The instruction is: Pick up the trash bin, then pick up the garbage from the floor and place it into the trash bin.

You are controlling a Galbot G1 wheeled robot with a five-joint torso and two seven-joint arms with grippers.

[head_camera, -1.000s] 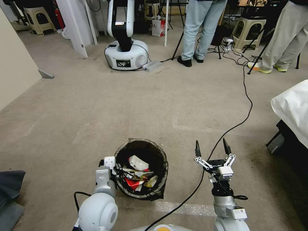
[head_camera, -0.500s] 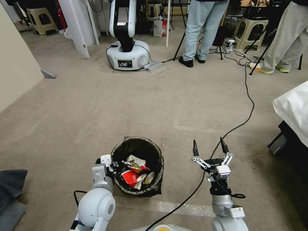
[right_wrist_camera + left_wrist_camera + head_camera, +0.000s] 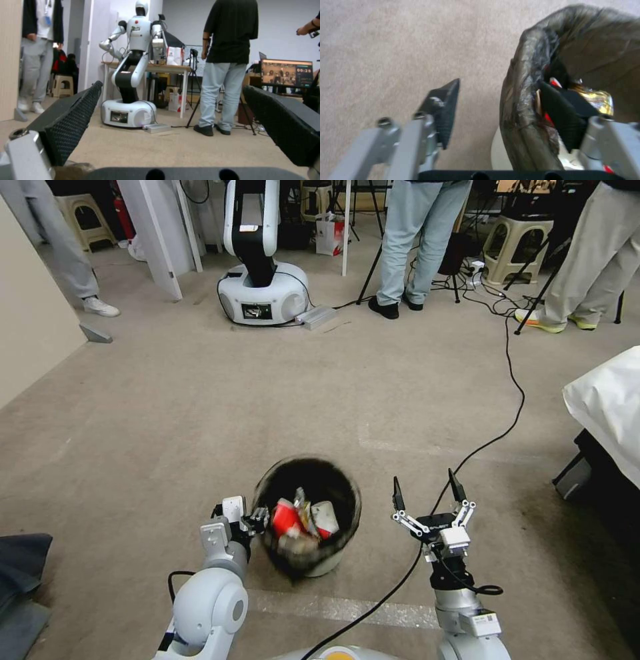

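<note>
— So, where is your left claw point(image 3: 257, 519)?

— Low in front of the base, at the near-left rim of the trash bin point(image 3: 310, 513). Look at your left wrist view: one finger point(image 3: 445, 110) is outside the bin, the other point(image 3: 558, 113) inside, with the liner-covered rim point(image 3: 523, 100) between them. The jaws are spread; the outer finger stands clear of the wall, so you are not pinching the rim.

— And the bin itself?

— It sits on the floor point(image 3: 267, 393) between your two arms, with its mouth facing up. The dark liner is folded over the rim, and the white wall shows below it on the near side.

— What about the garbage point(image 3: 300, 520)?

— Red-and-white wrappers and a gold foil piece lie inside the bin, near the left claw's inner finger.

— Your right claw point(image 3: 427, 493)?

— It hovers just right of the bin, fingers spread wide, pinching nothing. A black cable point(image 3: 513, 380) runs across the carpet beneath it.
</note>
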